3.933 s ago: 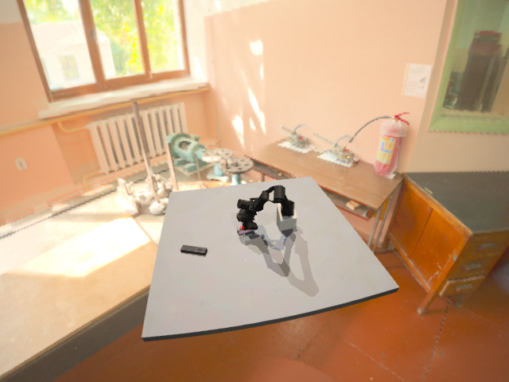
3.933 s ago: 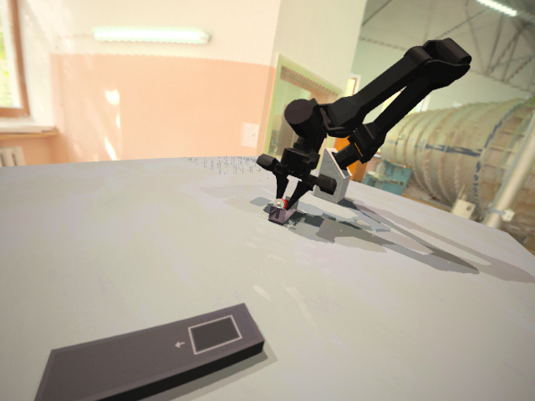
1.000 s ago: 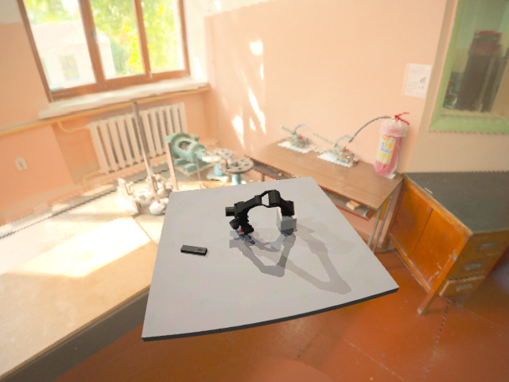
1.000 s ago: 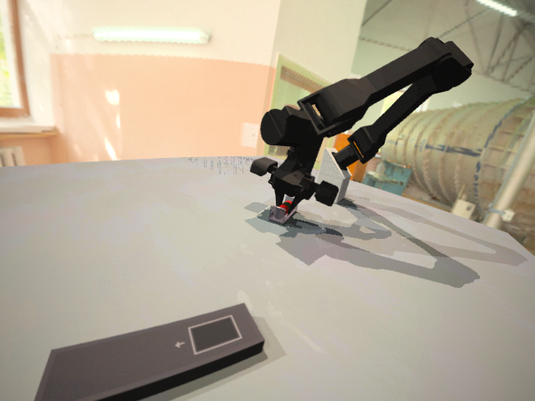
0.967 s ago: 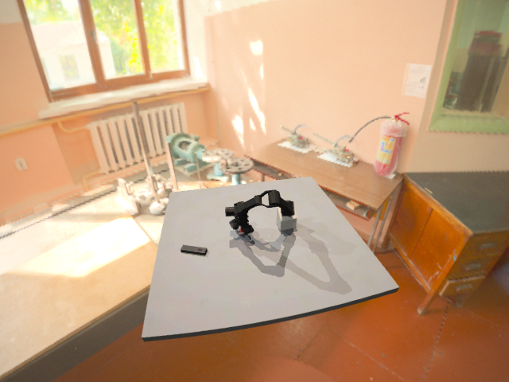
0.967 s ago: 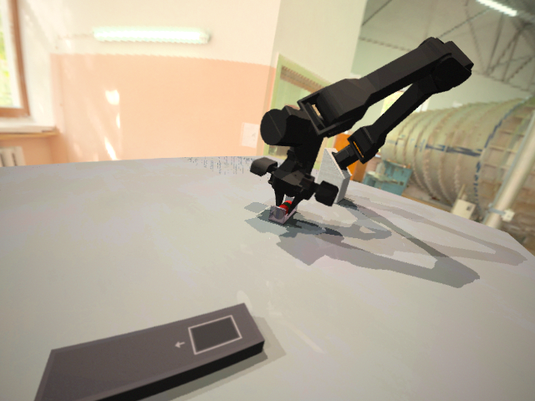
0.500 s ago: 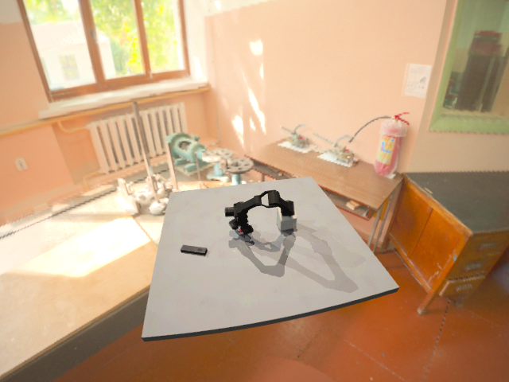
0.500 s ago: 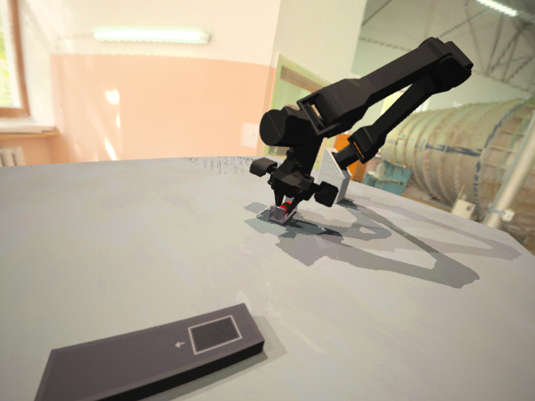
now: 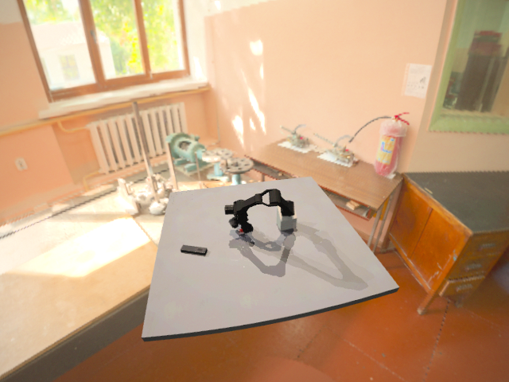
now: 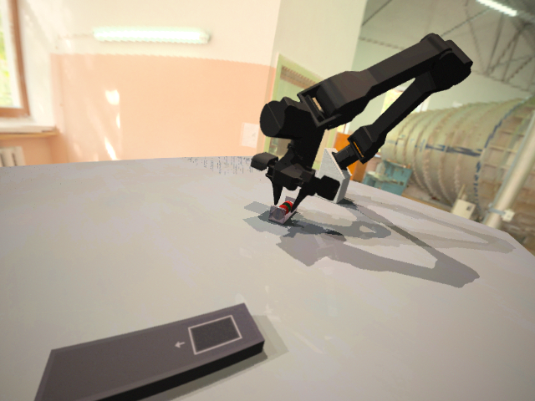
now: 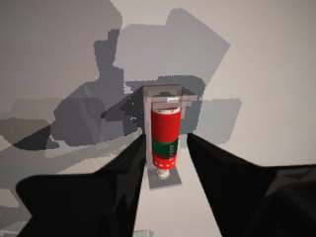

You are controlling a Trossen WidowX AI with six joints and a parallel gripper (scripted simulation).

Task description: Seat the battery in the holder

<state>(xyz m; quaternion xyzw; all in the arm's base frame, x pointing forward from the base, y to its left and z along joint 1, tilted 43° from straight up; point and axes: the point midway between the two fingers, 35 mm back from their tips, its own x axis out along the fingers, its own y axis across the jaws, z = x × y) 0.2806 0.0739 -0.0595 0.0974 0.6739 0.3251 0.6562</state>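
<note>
The battery (image 10: 287, 205) (image 11: 165, 129), red with a green band, lies lengthwise in the pale, see-through holder (image 10: 285, 219) (image 11: 147, 114). In the wrist view its white-rimmed end is close against the crosspiece at the holder's far end, and its terminal does not show. A silvery spring (image 11: 163, 173) shows at the near, red end. Whether the terminal end is fully under the lip and the battery fully flat, I cannot tell. My gripper (image 9: 242, 231) (image 10: 285, 207) (image 11: 166, 137) is open. Its fingers stand either side of the battery, with gaps on both sides.
A long dark block (image 9: 193, 250) (image 10: 142, 345) with an outlined square and an arrow lies on the grey table (image 9: 230, 304) (image 10: 129, 259), well away from the holder. The arm's pale base block (image 9: 286, 223) (image 10: 333, 181) stands behind the gripper.
</note>
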